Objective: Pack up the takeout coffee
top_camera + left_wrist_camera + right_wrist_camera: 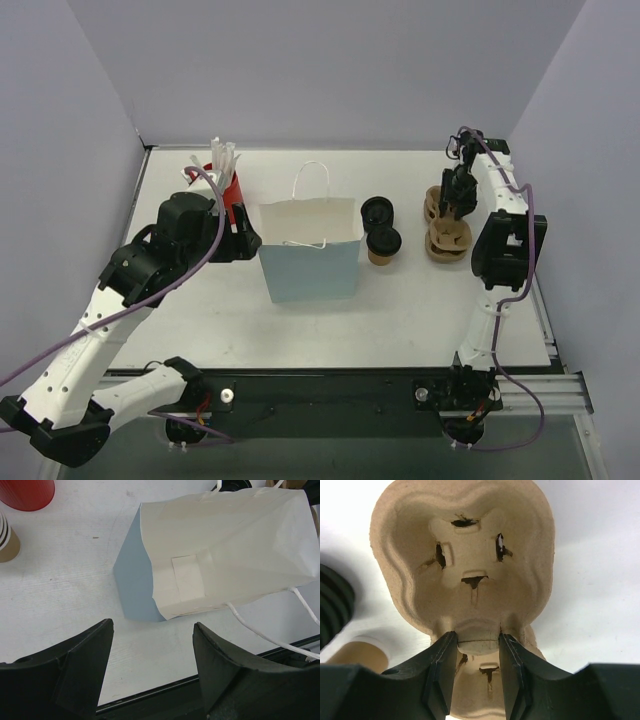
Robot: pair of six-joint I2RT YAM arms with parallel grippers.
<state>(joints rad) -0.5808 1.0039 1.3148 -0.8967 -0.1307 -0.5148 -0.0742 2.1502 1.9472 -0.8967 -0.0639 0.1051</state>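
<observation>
We find the coffee point(384, 245), a tan cup under a black lid, standing on the table point(200, 320) just right of the bag point(310, 262). Nothing holds it. A stack of loose black lids point(377, 211) sits right behind it, also right of the bag.

Further right of the bag, the right claw point(477, 641) is clenched on the middle ridge of a pulp carrier point(465, 565), one finger on each side. A second carrier point(448, 243) lies just beneath that one. On the bag's left the left claw point(153, 630) hangs released, its fingers spread wide with nothing between them. A red cup point(228, 190) stands beyond it.

We judge the packing barely begun. The bag stands upright and open, and a carrier is gripped. The coffee is in neither, so seating the cup and loading the bag both remain.

From above, we can see the left claw. In the left wrist view we can see the bag's floor. In the right wrist view, a tan shape with a pale rim at the lower left is cropped, and we cannot say what it is.
</observation>
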